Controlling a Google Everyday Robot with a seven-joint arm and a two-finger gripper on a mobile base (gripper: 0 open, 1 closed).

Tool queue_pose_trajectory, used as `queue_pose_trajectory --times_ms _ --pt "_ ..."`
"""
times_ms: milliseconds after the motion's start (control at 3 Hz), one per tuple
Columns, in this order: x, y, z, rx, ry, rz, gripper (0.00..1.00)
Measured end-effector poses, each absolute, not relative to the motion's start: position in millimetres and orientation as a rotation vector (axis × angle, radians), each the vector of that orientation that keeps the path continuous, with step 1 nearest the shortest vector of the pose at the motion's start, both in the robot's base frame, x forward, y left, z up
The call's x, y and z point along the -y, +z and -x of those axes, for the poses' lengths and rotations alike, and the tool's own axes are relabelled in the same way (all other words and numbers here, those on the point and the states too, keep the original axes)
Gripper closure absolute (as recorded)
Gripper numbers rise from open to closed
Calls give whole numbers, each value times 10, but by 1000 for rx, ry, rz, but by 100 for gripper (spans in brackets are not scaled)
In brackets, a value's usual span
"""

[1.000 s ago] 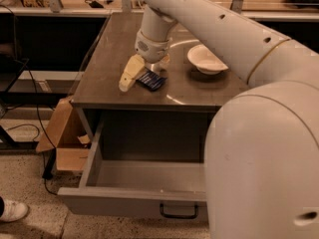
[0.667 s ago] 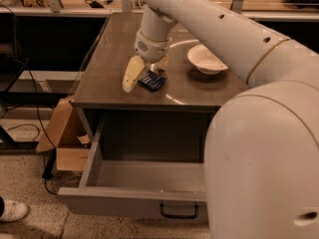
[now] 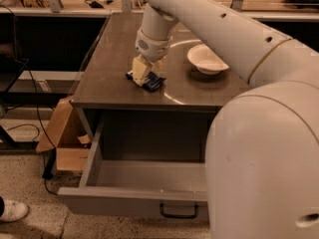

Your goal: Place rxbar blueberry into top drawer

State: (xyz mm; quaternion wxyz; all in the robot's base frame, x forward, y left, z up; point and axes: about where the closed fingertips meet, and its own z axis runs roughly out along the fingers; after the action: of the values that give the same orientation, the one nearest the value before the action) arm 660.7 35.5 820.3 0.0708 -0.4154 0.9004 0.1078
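The white arm's gripper (image 3: 141,72) is down on the flat dark blue foil-wrapped bar (image 3: 153,82) on the grey-brown tabletop (image 3: 107,78). A shallow white bowl (image 3: 207,59) sits apart at two o'clock. At six o'clock, the wide grey drawer (image 3: 129,200) stands open.

Long arm (image 3: 219,29) stretched forward; wrist (image 3: 150,44) bent down; claw (image 3: 141,73) pointing down, left of centre

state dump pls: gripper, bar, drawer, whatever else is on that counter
gripper: down on the countertop, at the rxbar blueberry
rxbar blueberry: flat on the countertop, partly covered by the gripper
top drawer: pulled open below the counter's front edge, right part hidden by the arm
white bowl: on the countertop, right of the bar, apart from it
task: bar not yet in drawer
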Motion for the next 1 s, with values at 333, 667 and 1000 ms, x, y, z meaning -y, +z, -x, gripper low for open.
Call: queue_pose_trajectory --times_ms 333,667,1000 --pt "-355 8203 -6607 -2708 324 1249 88" --pt "-355 8203 -6607 -2708 324 1249 100" --pt "-355 8291 -6609 -2708 324 1249 100"
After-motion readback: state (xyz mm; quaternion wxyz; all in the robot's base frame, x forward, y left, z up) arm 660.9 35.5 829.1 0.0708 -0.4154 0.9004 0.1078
